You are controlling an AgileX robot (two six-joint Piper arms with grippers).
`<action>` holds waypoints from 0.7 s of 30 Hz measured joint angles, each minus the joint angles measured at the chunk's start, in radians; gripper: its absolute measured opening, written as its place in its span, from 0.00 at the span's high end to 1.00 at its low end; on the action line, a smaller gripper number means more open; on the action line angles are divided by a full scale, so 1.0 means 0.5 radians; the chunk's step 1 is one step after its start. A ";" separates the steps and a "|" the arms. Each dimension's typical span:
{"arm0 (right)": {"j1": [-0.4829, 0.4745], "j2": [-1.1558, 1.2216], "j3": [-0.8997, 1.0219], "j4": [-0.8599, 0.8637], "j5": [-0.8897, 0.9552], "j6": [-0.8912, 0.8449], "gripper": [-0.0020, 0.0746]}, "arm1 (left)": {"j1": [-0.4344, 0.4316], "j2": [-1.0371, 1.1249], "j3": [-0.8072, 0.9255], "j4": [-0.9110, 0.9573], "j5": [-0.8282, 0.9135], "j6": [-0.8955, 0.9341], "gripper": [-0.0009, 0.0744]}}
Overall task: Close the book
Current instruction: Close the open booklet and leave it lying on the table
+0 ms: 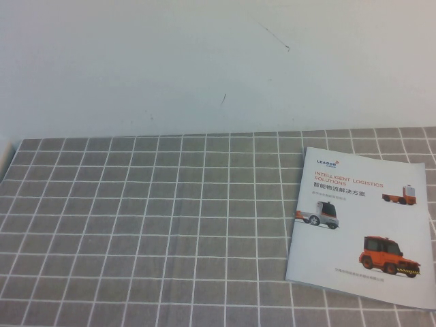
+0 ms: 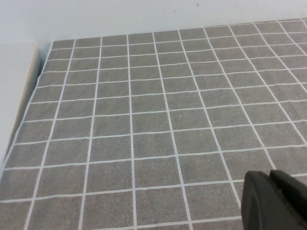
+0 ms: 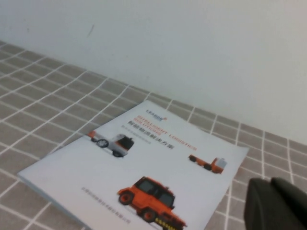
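high view: the book (image 1: 361, 225), a thin glossy booklet, lies flat and already shut, cover up, at 4 o'clock on the checked cloth (image 1: 136, 225), long axis near 12-to-6; no arm shows. left wrist view: the left gripper (image 2: 276, 201) hangs over bare cloth, and i cannot tell how far open it is. right wrist view: the right gripper (image 3: 278, 206), the nearer one, hangs close by the book, and again i cannot tell.

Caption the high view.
Closed book lies cover-up on checked cloth, robot's right; left gripper and right gripper are outside this view.
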 joint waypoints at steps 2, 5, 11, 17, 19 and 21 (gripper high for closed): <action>0.000 0.000 0.021 0.005 -0.112 -0.042 0.98 | 0.000 0.000 0.000 0.000 0.000 0.000 0.99; 0.000 0.000 0.021 -0.019 -0.229 -0.052 0.98 | 0.000 0.000 0.000 0.000 0.000 0.000 0.99; -0.031 0.000 0.021 -0.814 -0.217 0.754 0.98 | 0.000 0.000 0.000 0.000 0.000 0.000 0.99; -0.159 0.000 0.021 -1.027 0.188 1.178 0.98 | 0.000 0.000 0.000 0.000 0.000 0.000 0.99; -0.175 0.000 0.017 -1.048 0.227 1.232 0.98 | 0.000 0.000 0.000 0.000 0.000 0.000 0.99; -0.179 0.000 0.017 -1.052 0.233 1.263 0.98 | 0.000 0.000 0.000 0.000 0.000 0.000 0.99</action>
